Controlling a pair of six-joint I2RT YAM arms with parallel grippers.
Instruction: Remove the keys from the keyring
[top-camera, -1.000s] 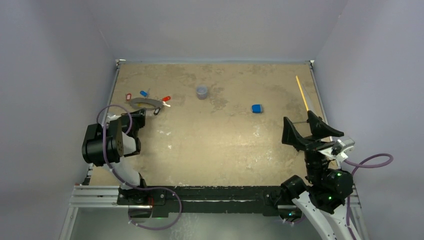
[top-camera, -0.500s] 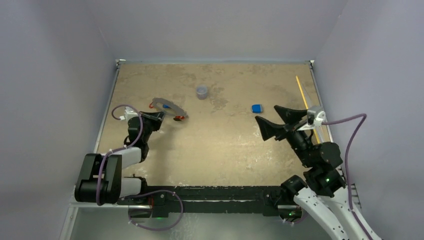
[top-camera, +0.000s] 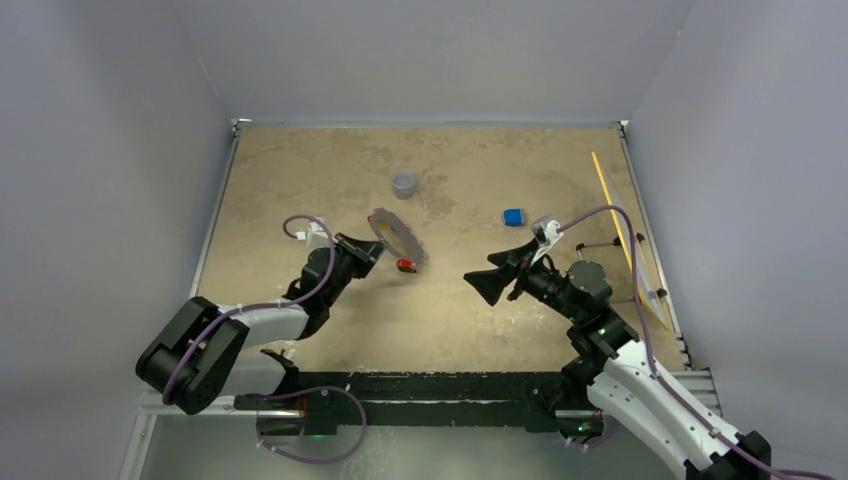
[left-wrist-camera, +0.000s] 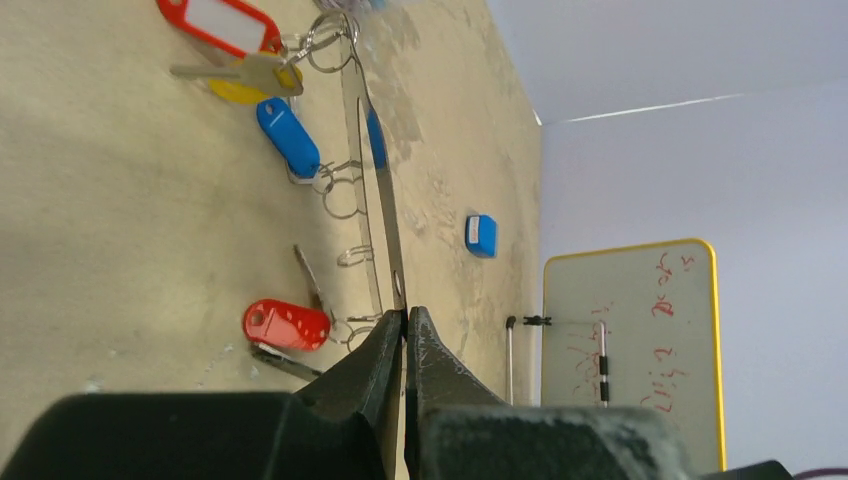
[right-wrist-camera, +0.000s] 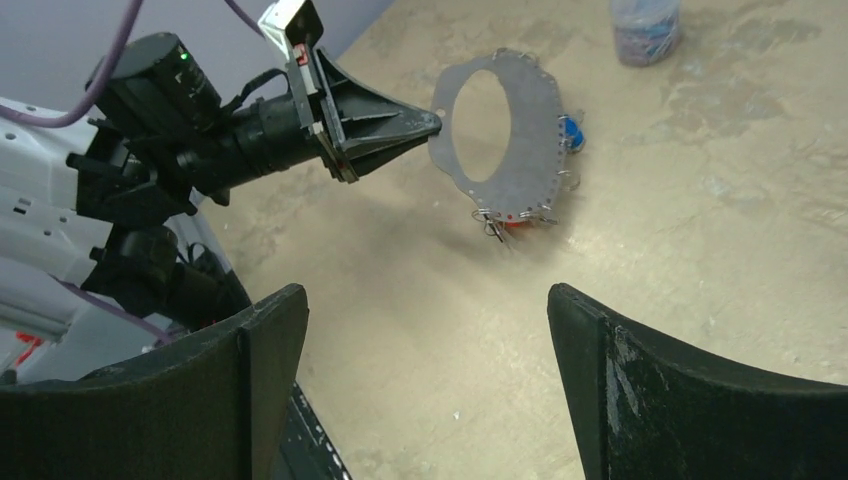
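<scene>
The keyring (top-camera: 398, 232) is a flat silver oval plate held upright above the table, left of centre. My left gripper (top-camera: 375, 245) is shut on its rim; in the left wrist view the keyring (left-wrist-camera: 375, 180) is edge-on between the closed jaws (left-wrist-camera: 405, 315). Keys hang from small loops on it: a red tag (left-wrist-camera: 286, 325), a blue tag (left-wrist-camera: 288, 137) and a red-framed tag (left-wrist-camera: 222, 22). My right gripper (top-camera: 485, 275) is open and empty, pointing at the keyring (right-wrist-camera: 535, 140) from the right, a short way off. Its jaws (right-wrist-camera: 425, 300) are wide apart.
A small grey cup (top-camera: 404, 184) stands behind the keyring. A blue block (top-camera: 513, 216) lies at centre right. A yellow-framed whiteboard (top-camera: 630, 235) leans along the right wall. Walls close the table on three sides.
My left gripper has lifted the keyring off the back-left of the table and carried it toward the centre. My right arm has swung left and low toward it, jaws open.
</scene>
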